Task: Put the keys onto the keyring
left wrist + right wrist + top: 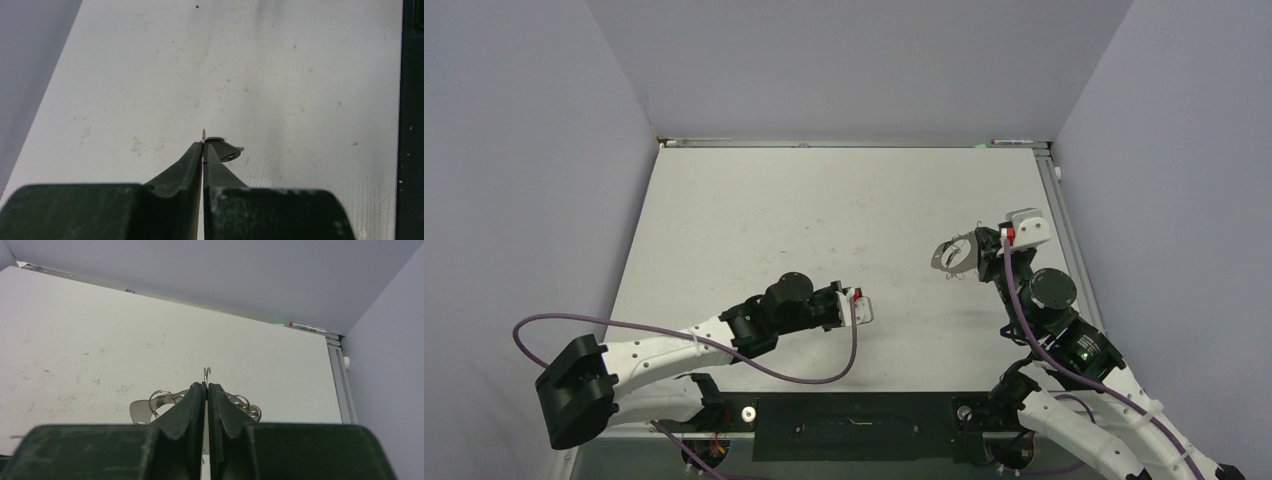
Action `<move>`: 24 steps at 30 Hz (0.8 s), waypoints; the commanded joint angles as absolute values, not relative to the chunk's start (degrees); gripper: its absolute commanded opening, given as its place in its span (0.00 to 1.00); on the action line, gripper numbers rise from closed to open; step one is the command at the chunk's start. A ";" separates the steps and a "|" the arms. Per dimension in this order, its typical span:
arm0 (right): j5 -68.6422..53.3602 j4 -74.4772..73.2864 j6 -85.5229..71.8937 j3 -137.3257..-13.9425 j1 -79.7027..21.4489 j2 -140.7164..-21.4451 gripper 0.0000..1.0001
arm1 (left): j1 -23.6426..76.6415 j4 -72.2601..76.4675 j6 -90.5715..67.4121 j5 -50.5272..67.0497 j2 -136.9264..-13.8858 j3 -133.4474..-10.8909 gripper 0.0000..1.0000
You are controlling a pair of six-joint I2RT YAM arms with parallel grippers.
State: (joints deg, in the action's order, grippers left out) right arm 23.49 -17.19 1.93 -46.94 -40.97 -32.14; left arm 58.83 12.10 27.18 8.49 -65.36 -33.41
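My left gripper (862, 306) (203, 145) is shut on the thin wire ring of a tiny key (223, 148). The key's black head hangs just right of the fingertips, above the table, and its silver blade points right. The key is too small to make out in the top view. My right gripper (986, 244) (206, 386) is shut on the keyring (953, 253), a silvery hoop held up off the table at the right. In the right wrist view the keyring (141, 409) shows behind the fingers, with small wire loops on both sides. Another key hangs in the keyring's hoop.
Grey walls close in the table on the left, back and right. A metal rail (1064, 230) runs along the right edge. The black base bar (412, 120) lies along the near edge. The left arm's purple cable (804, 375) loops low over the near table.
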 commanded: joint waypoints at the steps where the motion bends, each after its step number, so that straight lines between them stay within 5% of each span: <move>1: 19.88 -12.99 2.46 -47.03 -41.22 -31.22 0.05 | 59.62 11.81 22.91 7.42 -57.89 -34.85 0.00; 14: 4.74 -7.10 2.35 -44.62 -41.24 -31.08 0.05 | 62.02 -9.29 20.69 1.74 -37.34 -43.24 0.00; 24: -13.38 2.37 1.63 -39.99 -41.27 -32.96 0.05 | 59.72 -16.99 26.43 4.76 -33.39 -44.28 0.00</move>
State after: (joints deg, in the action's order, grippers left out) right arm -2.59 -7.73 2.11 -40.51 -40.97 -32.16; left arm 61.41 -14.48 23.64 2.70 -33.69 -44.60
